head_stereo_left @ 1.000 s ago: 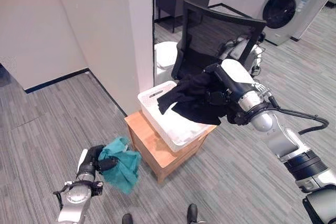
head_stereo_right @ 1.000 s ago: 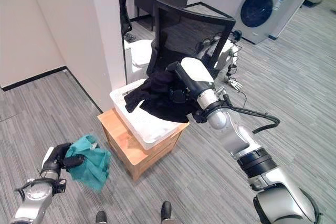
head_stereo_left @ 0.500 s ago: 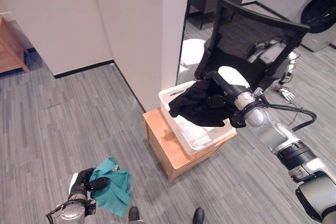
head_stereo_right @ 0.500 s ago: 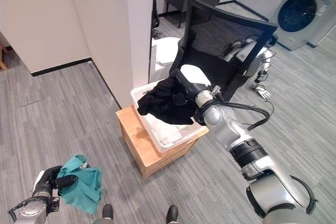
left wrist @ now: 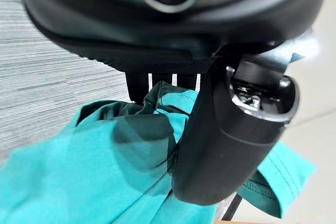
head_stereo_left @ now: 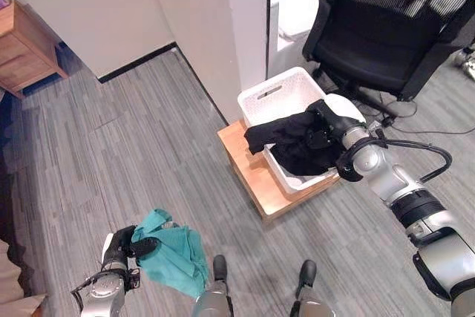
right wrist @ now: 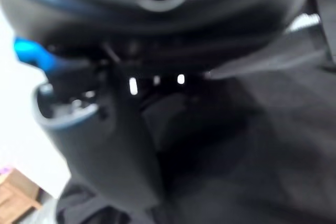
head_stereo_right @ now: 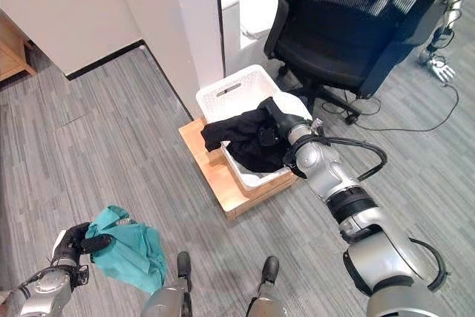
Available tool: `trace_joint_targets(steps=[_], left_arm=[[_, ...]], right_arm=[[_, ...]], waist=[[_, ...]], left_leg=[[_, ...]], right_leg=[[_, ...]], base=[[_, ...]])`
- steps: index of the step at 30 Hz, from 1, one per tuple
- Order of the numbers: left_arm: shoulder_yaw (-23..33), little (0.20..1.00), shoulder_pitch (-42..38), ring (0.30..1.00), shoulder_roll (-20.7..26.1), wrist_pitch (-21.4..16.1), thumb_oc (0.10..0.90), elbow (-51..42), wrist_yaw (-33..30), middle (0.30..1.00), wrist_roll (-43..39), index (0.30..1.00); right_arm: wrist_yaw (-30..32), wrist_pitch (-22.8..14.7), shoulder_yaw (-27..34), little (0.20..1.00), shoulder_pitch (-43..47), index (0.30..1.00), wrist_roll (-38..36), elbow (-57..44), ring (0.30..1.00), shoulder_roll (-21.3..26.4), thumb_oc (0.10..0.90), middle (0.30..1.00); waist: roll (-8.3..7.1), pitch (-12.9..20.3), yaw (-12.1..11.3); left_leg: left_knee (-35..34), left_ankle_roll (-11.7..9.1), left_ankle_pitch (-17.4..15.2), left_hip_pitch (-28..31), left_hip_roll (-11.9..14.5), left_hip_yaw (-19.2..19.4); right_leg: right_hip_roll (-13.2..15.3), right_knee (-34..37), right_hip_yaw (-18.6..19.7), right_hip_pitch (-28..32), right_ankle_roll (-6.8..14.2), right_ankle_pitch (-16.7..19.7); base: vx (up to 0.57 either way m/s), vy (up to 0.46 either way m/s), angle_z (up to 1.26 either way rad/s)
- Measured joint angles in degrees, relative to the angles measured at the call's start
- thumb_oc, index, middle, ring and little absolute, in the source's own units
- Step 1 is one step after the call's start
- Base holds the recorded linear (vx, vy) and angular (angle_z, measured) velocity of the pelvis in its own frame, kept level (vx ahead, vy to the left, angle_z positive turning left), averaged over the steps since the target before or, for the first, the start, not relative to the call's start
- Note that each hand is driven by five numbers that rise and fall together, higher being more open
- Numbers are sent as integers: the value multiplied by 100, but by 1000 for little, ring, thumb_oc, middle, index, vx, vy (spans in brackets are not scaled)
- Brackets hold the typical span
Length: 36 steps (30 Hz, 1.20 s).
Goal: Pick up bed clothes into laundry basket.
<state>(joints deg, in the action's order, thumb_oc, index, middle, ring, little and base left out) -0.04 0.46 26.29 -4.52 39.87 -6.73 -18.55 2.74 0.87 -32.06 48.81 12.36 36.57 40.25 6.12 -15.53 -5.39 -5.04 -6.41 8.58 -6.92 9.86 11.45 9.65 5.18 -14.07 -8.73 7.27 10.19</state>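
Right hand (head_stereo_left: 320,133) clutching black garment (head_stereo_left: 291,141) over basket (head_stereo_left: 276,95); left hand (head_stereo_left: 123,246) gripping teal cloth (head_stereo_left: 172,252).

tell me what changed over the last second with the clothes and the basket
The camera swung, so the whole scene shifted. The right robot hand has lowered the black garment from draping over the white basket toward its inside; part still hangs over the rim. The left robot hand stays closed on the teal cloth, held low above the floor. The basket stays on the wooden stool.
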Motion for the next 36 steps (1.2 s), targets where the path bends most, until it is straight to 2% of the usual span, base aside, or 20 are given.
trace_joint_targets(steps=[3, 4, 5, 17, 22, 24, 27, 28, 29, 30, 31, 32, 33, 34, 36], left_arm=[[2, 300, -153, 300, 0, -51, 400, -2, -3, 300, -82, 300], [1, 300, -166, 300, -6, -80, 400, 0, -2, 300, -153, 300], [3, 300, -170, 300, -6, -86, 400, 0, -2, 300, -169, 300], [11, 300, -220, 300, 57, -148, 400, 222, 142, 300, -391, 300], [40, 300, -242, 300, 141, -145, 400, 294, 143, 300, -390, 300], [204, 300, -171, 300, 207, -141, 400, 268, 149, 300, -389, 300], [327, 300, -48, 300, 234, -140, 400, 186, 149, 300, -389, 300], [375, 300, -14, 300, 227, -110, 400, 129, 182, 300, -380, 300], [635, 300, 313, 300, 208, -58, 400, -465, 240, 300, -387, 300], [708, 300, 436, 300, 233, -103, 400, -521, 249, 300, -387, 300], [807, 300, 562, 300, 246, -41, 400, -625, 240, 300, -388, 300], [816, 300, 600, 300, 263, 8, 400, -696, 228, 300, -384, 300], [807, 300, 605, 300, 259, 18, 400, -832, 224, 300, -384, 300], [867, 300, 727, 300, 233, 22, 400, -1147, 220, 300, -380, 300], [922, 300, 829, 300, 230, 20, 400, -1323, 204, 300, -380, 300]], right_arm=[[59, 27, 0, 300, 160, 300, -18, 117, 300, 35, 400, 300], [65, 27, 0, 415, 240, 415, -30, 118, 415, 34, 477, 415], [82, 27, 0, 900, 278, 900, -49, 118, 900, 34, 800, 900], [140, 25, -141, 900, 1086, 900, -266, 319, 900, 91, 800, 900], [159, 22, -127, 900, 1202, 900, -318, 242, 900, 329, 800, 900], [158, 46, -70, 900, 1173, 900, -379, -247, 900, 585, 800, 900], [198, -1, 331, 900, 943, 900, -395, -1045, 900, 878, 800, 900], [213, 4, 770, 900, 458, 900, -393, -1539, 900, 1049, 800, 900], [365, -135, 2105, 900, -903, 900, -393, -2837, 900, 1132, 800, 900], [447, -229, 2398, 900, -1397, 900, -395, -3131, 900, 1136, 800, 900], [427, -335, 2978, 900, -2164, 900, -380, -3476, 900, 1071, 800, 900], [415, -321, 3286, 900, -2626, 900, -369, -3433, 900, 901, 800, 900], [476, -446, 3879, 900, -3325, 900, -368, -3552, 900, 497, 800, 900], [606, -545, 4622, 900, -4294, 900, -423, -3448, 900, -284, 800, 900], [644, -525, 4899, 900, -4580, 900, -464, -3176, 900, -590, 800, 900]], waist=[[0, -60, -9], [-3, -63, -6], [-2, -63, -5], [-4, -66, 6], [-128, -105, 29], [-271, -137, 157], [-357, -131, 306], [-401, -128, 367], [-494, -83, 363], [-574, -36, 423], [-626, 22, 468], [-658, 80, 613], [-661, 132, 630], [-718, 264, 692], [-748, 383, 680]], left_leg=[[1, -11, 8, -76, 11, 23], [1, -11, 8, -83, 20, 55], [1, -11, 8, -86, 22, 59], [1, -11, 9, -89, 43, 67], [0, -13, 9, 111, 85, 67], [0, -15, 7, 250, 124, 75], [0, -15, 7, 334, 116, 84], [0, -19, -2, 406, 111, 104], [1, -34, -23, 472, 118, 147], [0, -38, -27, 557, 105, 194], [-2, -31, -53, 655, 85, 223], [2, -85, -104, 723, 102, 251], [2, -124, -133, 772, 108, 245], [2, -117, -151, 823, 100, 229], [-2, -77, -191, 840, 95, 235]], right_leg=[[-26, 0, 5, -83, -17, 13], [-36, 0, 18, -103, -16, -4], [-44, 0, 19, -110, -16, -13], [-69, -1, 17, -101, -12, -45], [-110, -1, 16, 114, -4, -52], [-144, -1, 32, 241, 13, -67], [-138, -1, 40, 321, 13, -67], [-135, -1, 64, 371, 18, -73], [-139, -2, 18, 472, 20, -123], [-128, -2, 87, 499, 19, -122], [-100, -1, 97, 612, 27, -167], [-100, -4, 148, 624, 58, -204], [-111, -29, 116, 672, 70, -222], [-103, -69, 73, 726, 39, -276], [-67, -110, 80, 745, 39, -329]], base=[[16, -36, -4], [38, -35, -6], [30, -23, -6], [18, -9, 0], [25, 2, 0], [0, 0, 0], [24, 47, -1], [28, 57, 6], [2, 34, -5], [56, 68, -4], [36, 34, -25], [58, 64, -5], [35, 45, 6], [40, 54, 14], [1, 16, -7]])
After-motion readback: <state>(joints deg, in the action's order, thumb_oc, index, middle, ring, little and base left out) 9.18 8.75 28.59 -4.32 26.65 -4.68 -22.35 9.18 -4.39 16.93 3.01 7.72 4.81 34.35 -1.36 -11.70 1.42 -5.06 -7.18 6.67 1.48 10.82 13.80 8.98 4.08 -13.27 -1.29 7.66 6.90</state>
